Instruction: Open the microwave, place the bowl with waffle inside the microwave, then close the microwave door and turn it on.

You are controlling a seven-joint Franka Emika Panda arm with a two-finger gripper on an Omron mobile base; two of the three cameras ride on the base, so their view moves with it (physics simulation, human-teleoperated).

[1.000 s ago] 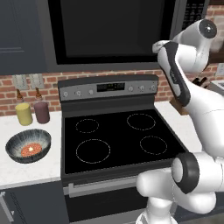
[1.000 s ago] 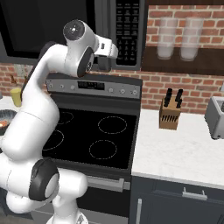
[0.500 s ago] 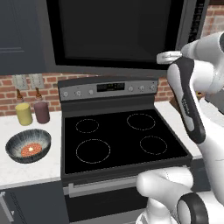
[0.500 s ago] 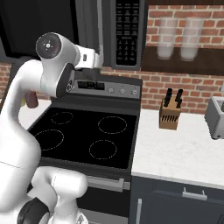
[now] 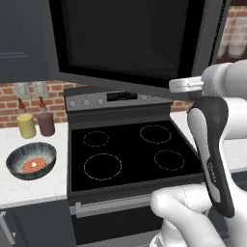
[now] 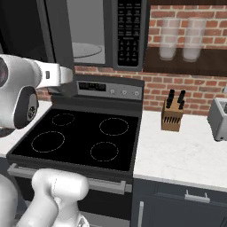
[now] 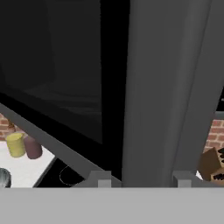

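Observation:
The microwave [image 6: 95, 33] hangs over the stove, with its grey interior, glass turntable [image 6: 85, 49] and keypad strip [image 6: 129, 31] exposed. The microwave door [image 5: 130, 41] stands swung out to the left, its black window facing the left base camera. My gripper [image 7: 142, 179] is at the door's free edge, and in the hand view its two tips sit on either side of that grey edge, shut on it. The streaked bowl [image 5: 31, 161] rests on the counter left of the stove, holding the orange waffle [image 5: 34, 165].
A black stove [image 5: 130, 149] with four burner rings sits below the microwave. A yellow jar [image 5: 26, 125] and a maroon jar [image 5: 47, 123] stand behind the bowl. A knife block [image 6: 172, 115] and a toaster [image 6: 218, 117] sit on the right counter.
The microwave door has swung much further open, out toward the cameras. My hand has travelled with the door's edge, and the arm has pulled back.

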